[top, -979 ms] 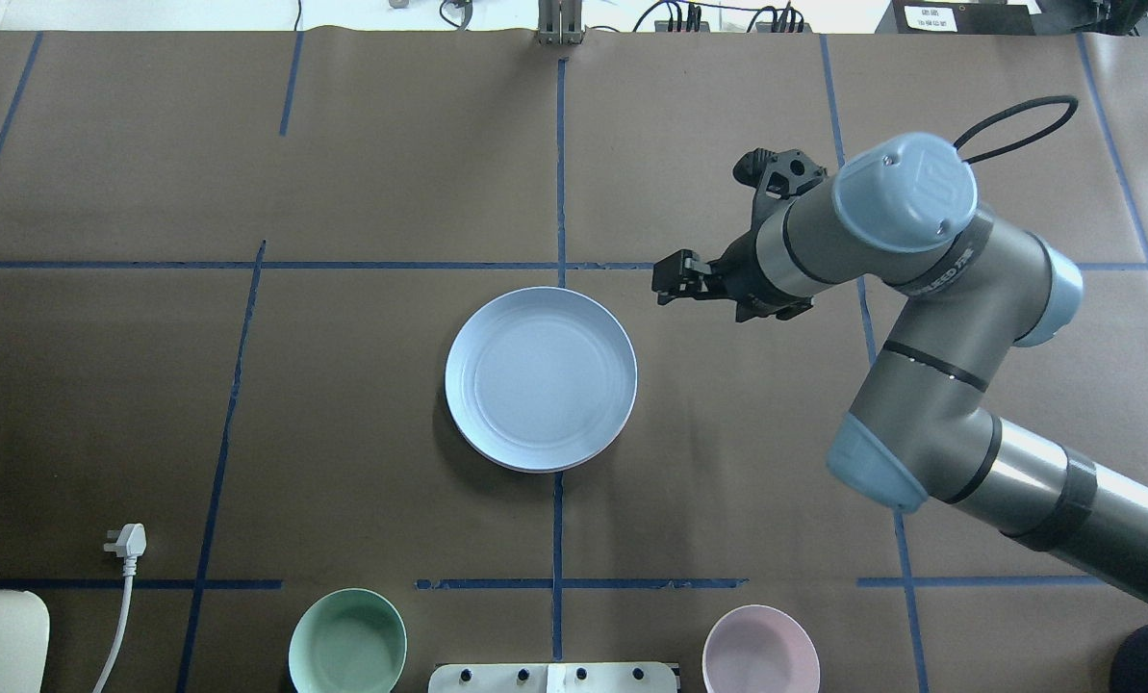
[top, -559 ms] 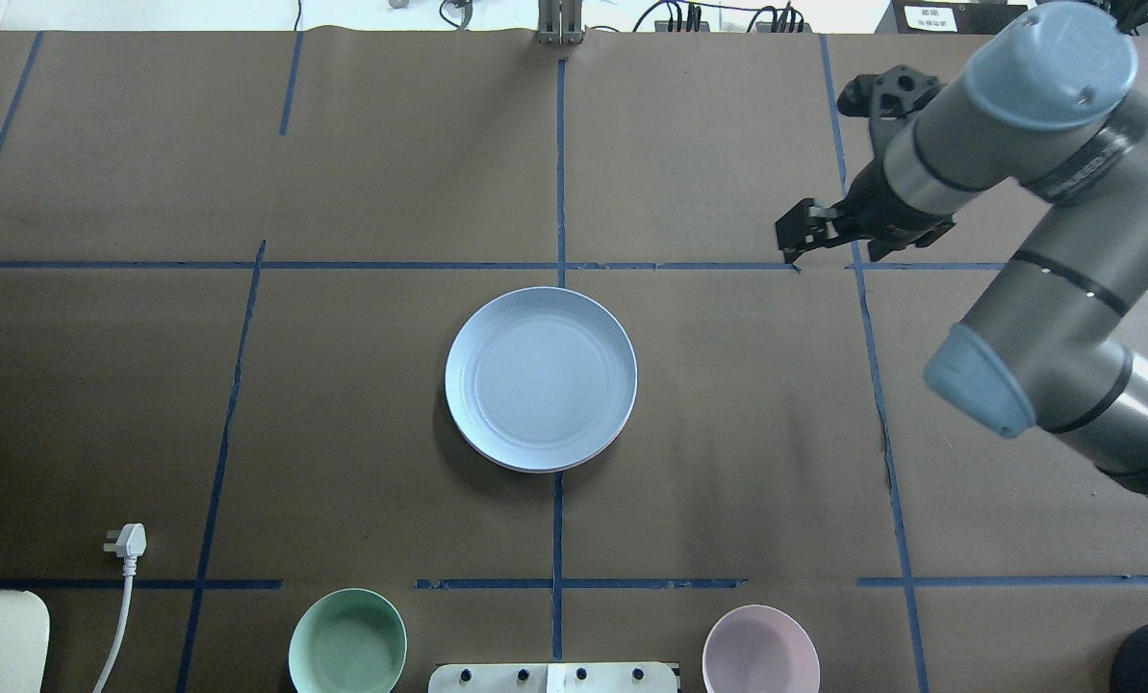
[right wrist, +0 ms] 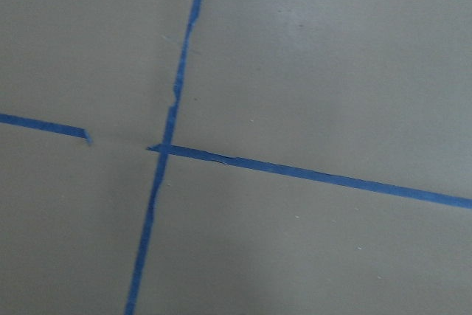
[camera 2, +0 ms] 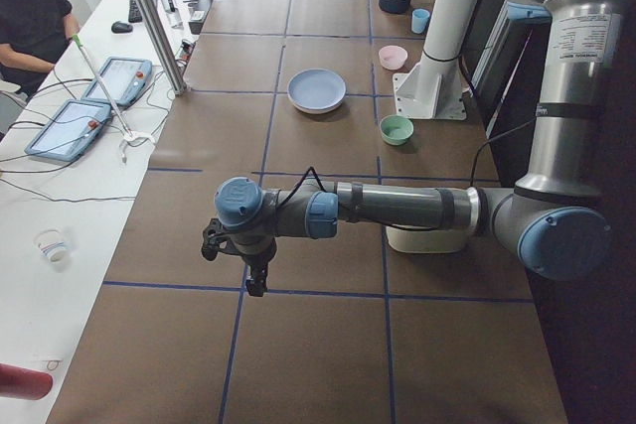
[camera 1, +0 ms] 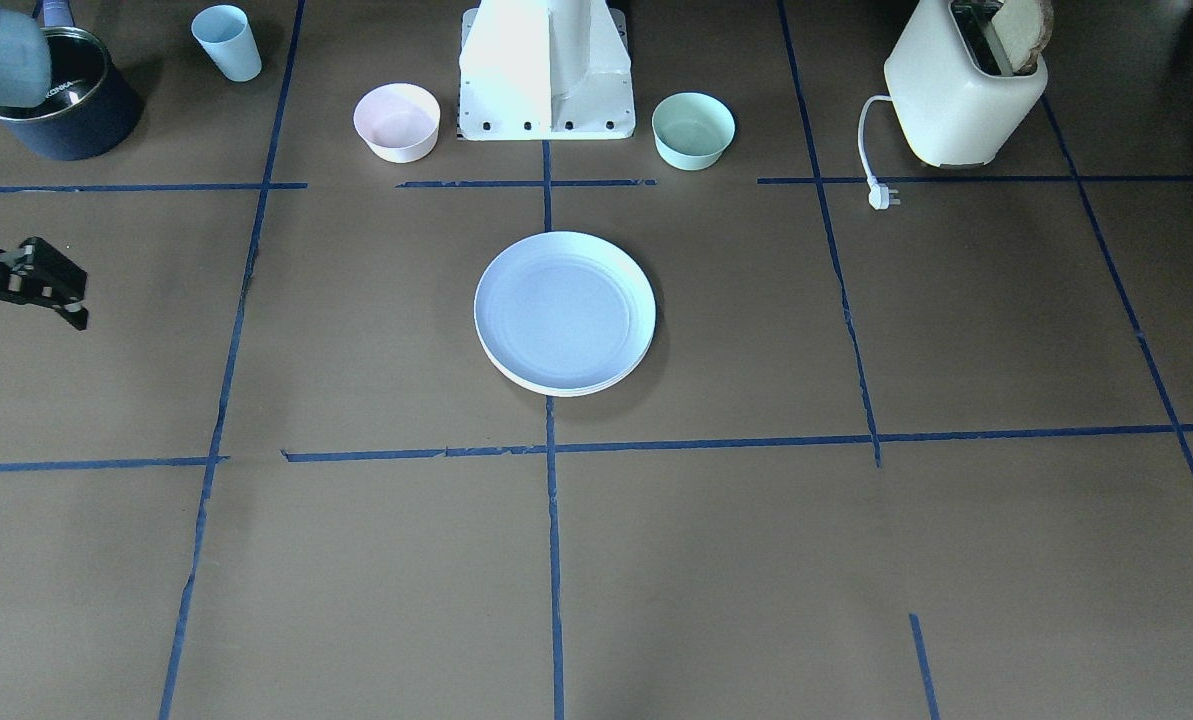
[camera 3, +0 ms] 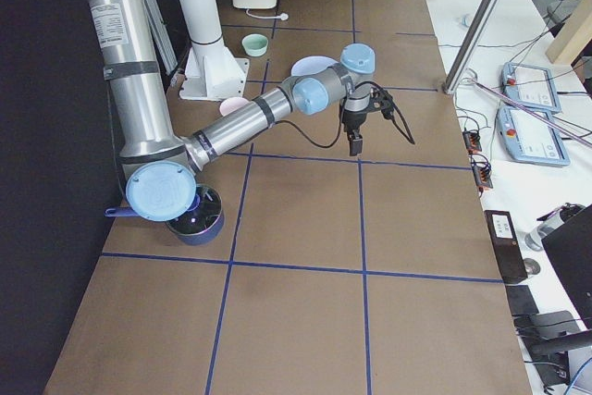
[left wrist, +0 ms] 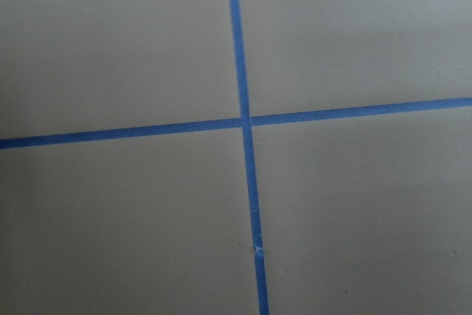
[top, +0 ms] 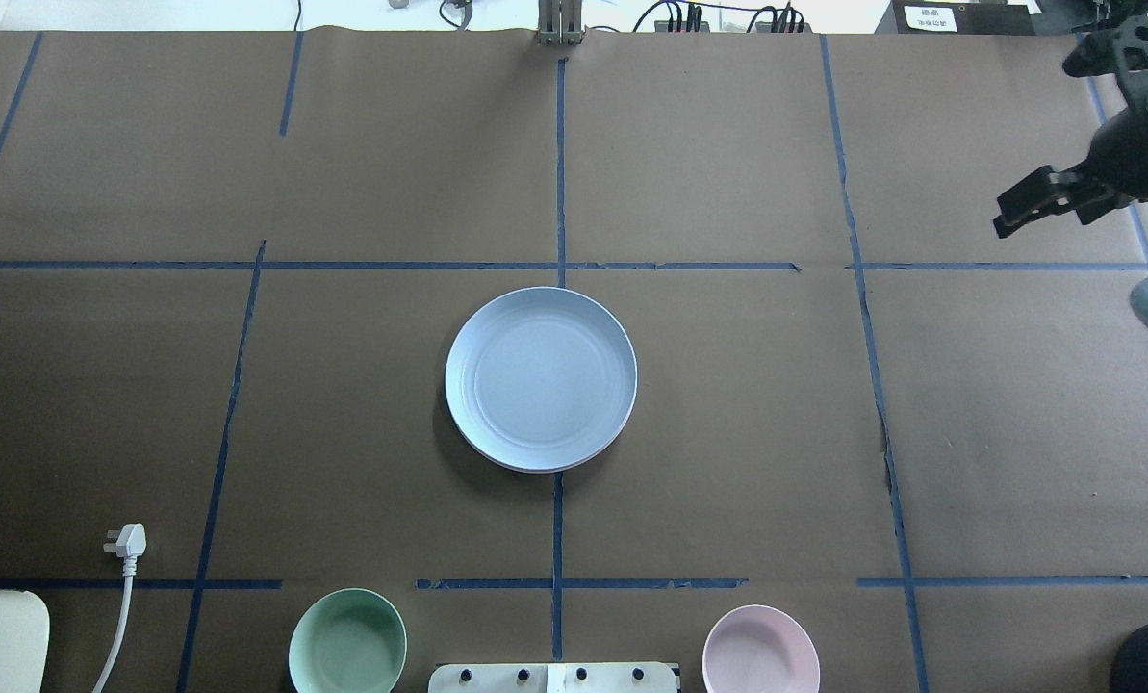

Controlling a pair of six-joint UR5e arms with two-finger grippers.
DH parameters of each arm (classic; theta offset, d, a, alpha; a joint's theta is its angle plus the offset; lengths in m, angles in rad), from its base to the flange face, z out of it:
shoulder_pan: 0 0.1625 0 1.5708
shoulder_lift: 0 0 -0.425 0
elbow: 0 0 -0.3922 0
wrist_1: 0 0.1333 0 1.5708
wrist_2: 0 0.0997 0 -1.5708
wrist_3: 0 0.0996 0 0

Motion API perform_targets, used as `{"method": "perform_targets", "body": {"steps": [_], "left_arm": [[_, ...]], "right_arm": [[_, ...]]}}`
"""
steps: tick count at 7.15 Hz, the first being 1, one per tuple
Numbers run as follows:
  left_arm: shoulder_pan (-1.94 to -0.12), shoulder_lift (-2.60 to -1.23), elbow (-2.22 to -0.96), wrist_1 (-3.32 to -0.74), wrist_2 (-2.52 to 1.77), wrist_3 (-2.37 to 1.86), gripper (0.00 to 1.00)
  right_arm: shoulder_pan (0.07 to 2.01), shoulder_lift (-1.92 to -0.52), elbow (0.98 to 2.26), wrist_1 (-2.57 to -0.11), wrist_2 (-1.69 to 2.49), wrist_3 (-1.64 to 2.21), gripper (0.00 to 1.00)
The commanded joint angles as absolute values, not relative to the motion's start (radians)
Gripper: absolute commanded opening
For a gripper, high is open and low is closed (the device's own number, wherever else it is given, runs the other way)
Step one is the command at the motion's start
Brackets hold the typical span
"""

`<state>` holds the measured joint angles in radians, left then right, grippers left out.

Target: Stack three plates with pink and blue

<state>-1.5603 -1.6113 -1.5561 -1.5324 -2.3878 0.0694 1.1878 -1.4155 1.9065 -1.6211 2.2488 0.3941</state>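
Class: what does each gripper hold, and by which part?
Nothing. The right gripper hangs empty, well clear of the blue plate; the left gripper shows nothing in it either.

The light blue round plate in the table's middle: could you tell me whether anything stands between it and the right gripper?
Nothing visible does: only brown paper with blue tape lines lies between the right gripper and the light blue round plate.

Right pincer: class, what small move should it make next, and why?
Probably draw it aside to park. The blue plate already tops the stack at mid-table, paler rims showing beneath; the right pincer hangs open and empty, well apart from it. Nothing seems left to grasp.
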Motion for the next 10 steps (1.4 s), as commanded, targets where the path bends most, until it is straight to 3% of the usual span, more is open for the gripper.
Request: {"method": "perform_targets", "body": {"steps": [1,5,10], "left_arm": [[-1.56,-1.588,-1.549,-1.542,-2.39,0.069,1.0],[-1.562,-1.588,-1.557,-1.537,-2.391,0.067,1.0],[-1.562,-1.585,-1.559,-1.54,-2.39,0.067,1.0]], "right_arm": [[1.329,-1.529,1.876,-1.625,2.314,0.203,1.0],[1.616,-1.657,1.68,-1.617,2.432,-0.154,1.0],[1.62,-1.692,1.658,-1.617,2.37,-0.147,1.0]]}}
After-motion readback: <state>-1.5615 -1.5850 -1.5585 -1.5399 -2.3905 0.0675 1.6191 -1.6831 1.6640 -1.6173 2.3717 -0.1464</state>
